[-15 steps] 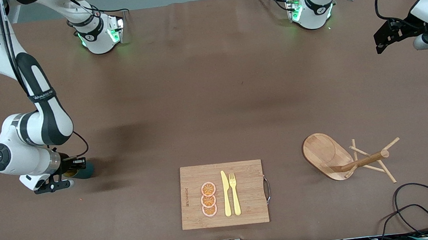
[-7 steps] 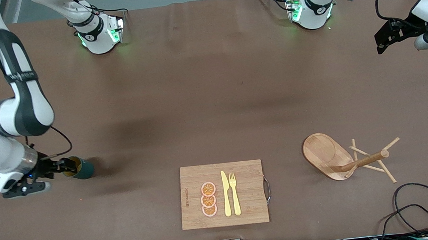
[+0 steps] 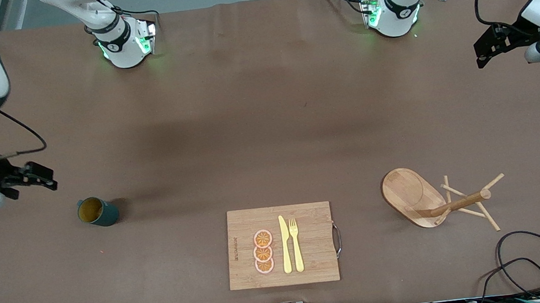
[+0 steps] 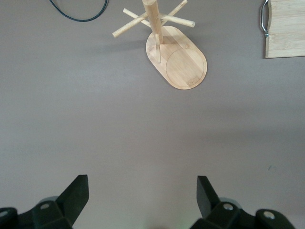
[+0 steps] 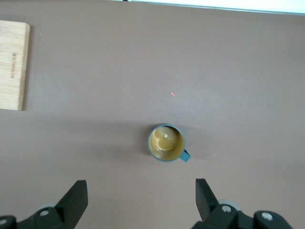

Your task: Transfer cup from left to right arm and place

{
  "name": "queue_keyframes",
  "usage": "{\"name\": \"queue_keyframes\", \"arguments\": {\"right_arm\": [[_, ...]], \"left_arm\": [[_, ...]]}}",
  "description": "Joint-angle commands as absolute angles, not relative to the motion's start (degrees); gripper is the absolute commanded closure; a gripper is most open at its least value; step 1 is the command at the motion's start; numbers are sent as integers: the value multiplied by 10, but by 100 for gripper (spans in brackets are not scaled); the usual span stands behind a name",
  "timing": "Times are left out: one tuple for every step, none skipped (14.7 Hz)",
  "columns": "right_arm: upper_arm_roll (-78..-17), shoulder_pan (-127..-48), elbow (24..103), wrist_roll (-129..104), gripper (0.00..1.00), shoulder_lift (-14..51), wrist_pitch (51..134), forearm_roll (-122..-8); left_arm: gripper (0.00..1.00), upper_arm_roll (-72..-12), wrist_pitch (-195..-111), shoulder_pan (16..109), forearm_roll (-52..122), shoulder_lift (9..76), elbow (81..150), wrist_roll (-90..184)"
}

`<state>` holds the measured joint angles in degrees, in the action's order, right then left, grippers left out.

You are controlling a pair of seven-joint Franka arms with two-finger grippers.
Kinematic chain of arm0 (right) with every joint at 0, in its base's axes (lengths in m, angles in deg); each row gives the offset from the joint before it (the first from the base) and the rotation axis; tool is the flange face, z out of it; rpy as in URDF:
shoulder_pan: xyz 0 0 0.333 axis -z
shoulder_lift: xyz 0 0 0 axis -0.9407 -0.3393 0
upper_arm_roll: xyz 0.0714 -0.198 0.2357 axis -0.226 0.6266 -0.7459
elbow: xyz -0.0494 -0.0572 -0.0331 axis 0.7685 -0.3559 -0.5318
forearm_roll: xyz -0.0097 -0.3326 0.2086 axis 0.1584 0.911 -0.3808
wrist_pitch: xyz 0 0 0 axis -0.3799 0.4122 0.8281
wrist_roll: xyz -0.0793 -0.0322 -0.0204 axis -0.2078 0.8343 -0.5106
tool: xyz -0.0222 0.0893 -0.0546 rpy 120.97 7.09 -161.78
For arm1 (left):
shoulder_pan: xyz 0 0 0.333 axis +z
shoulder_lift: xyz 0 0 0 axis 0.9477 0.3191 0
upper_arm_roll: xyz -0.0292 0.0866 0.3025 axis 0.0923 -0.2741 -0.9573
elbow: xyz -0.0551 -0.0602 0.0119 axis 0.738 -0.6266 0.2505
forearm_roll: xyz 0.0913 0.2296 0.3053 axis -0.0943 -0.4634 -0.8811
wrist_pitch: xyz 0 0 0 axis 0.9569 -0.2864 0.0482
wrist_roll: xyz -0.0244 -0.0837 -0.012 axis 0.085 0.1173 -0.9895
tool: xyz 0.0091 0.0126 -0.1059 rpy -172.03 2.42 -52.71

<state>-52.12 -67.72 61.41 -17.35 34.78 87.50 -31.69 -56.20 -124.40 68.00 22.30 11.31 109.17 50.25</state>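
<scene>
The right gripper (image 3: pixel 47 177) hangs with its jaws spread wide and empty above the counter (image 3: pixel 267 121) at the right arm's end. The cup (image 3: pixel 97 212) stands upright on the counter, apart from it. The left gripper (image 3: pixel 485 51) waits, jaws apart, above the left arm's end; the wooden rack (image 3: pixel 435 199) stands nearer the front camera.

- The cup (image 3: pixel 97 211) stands on the desk (image 3: pixel 257 122) toward the right arm's end.
- The cutting board (image 3: pixel 281 245) lies mid-desk.
- The peg rack (image 3: pixel 435 200) is toward the left arm's end.
</scene>
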Motion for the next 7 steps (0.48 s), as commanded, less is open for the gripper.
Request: {"name": "queue_keyframes", "arguments": {"right_arm": [[-528,-668,632,-147,0,401,842,-311],[-529,-668,631,-129,0,410,828,-311],[-530,-668,625,-127,0,420,815,-311],[-530,-669,622,-127,0,429,804,-310],[-531,-669,622,-127,0,440,803,-310],[-531,-669,622,-128,0,451,803,-310],[-530,-669,622,-127,0,456,794,-310]], "left_arm": [[0,-562,-1234,682,221,108,1091,503],[0,-562,-1229,682,224,107,1091,501],[0,-562,-1228,683,237,107,1093,499],[0,-562,-1228,687,244,105,1096,499],[0,-562,-1229,695,245,103,1097,499],[0,-560,-1229,695,244,101,1098,502],[0,-558,-1229,695,243,100,1098,502]]}}
